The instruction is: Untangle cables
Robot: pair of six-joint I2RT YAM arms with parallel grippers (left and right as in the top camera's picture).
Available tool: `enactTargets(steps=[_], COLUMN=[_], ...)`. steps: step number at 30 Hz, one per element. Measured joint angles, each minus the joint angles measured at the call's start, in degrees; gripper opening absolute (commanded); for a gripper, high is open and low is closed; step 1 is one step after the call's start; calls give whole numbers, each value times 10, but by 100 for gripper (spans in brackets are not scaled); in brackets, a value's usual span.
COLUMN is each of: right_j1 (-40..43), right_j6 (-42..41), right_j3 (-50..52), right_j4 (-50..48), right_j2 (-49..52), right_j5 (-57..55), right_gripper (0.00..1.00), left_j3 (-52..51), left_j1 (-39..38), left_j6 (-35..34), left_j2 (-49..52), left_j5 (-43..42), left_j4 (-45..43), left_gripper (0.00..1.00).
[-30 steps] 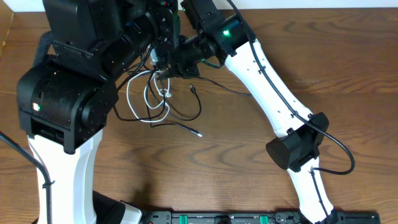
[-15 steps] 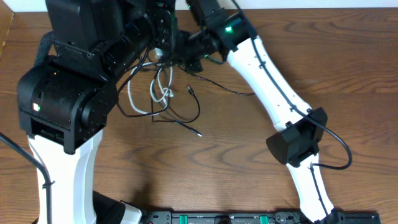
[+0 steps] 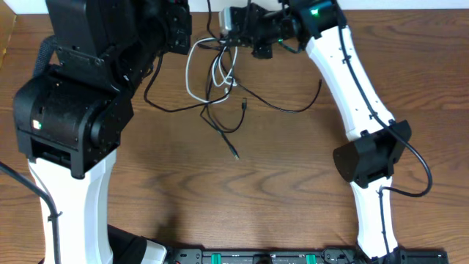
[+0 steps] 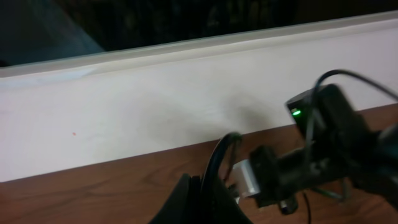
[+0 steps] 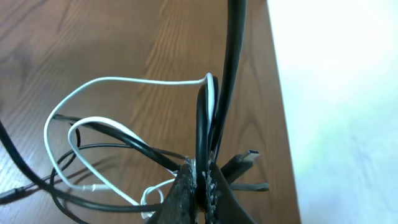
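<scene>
Robotics lab: wooden table [image 3: 278,191] against white wall [image 4: 155,106].

the table [image 3: 293,183] below the right gripper [image 5: 198,177] is brown wood with clear grain and a satin sheen. the white cable [image 5: 149,81] at its tip has a smooth plastic jacket; the black cable [image 5: 134,138] beside it is smooth, faintly glossy.

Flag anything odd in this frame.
Nothing spilled or damaged. The white cable and black cable sit in one knot near the far edge of the table, and the right claw appears to pinch strands of both together.
</scene>
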State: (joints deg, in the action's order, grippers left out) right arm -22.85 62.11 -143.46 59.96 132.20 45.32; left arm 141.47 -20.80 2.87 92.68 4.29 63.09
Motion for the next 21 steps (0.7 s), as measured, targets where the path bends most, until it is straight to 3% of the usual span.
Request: enactTargets(steps=[7, 8, 11, 12, 16, 21], right_j1=[12, 13, 17, 20, 31, 36], right_j6=[0, 0, 0, 0, -3, -8], right_j3=[0, 0, 0, 0, 0, 0], right_j4=[-2, -2, -3, -3, -3, -2], right_j2=[-54, -65, -92, -100, -114, -117], right_j5=[-2, -1, -1, -1, -4, -19], right_gripper=[1, 1, 1, 1, 1, 1], left_j3=[0, 0, 0, 0, 0, 0], left_j1=[16, 20, 34, 42, 66, 89], left_j6=[0, 0, 0, 3, -2, -3], left_j2=[19, 28, 55, 64, 81, 80], left_j5=[4, 4, 6, 6, 7, 8], left_j4=[12, 12, 20, 26, 32, 32], left_gripper=[8, 13, 47, 63, 97, 98])
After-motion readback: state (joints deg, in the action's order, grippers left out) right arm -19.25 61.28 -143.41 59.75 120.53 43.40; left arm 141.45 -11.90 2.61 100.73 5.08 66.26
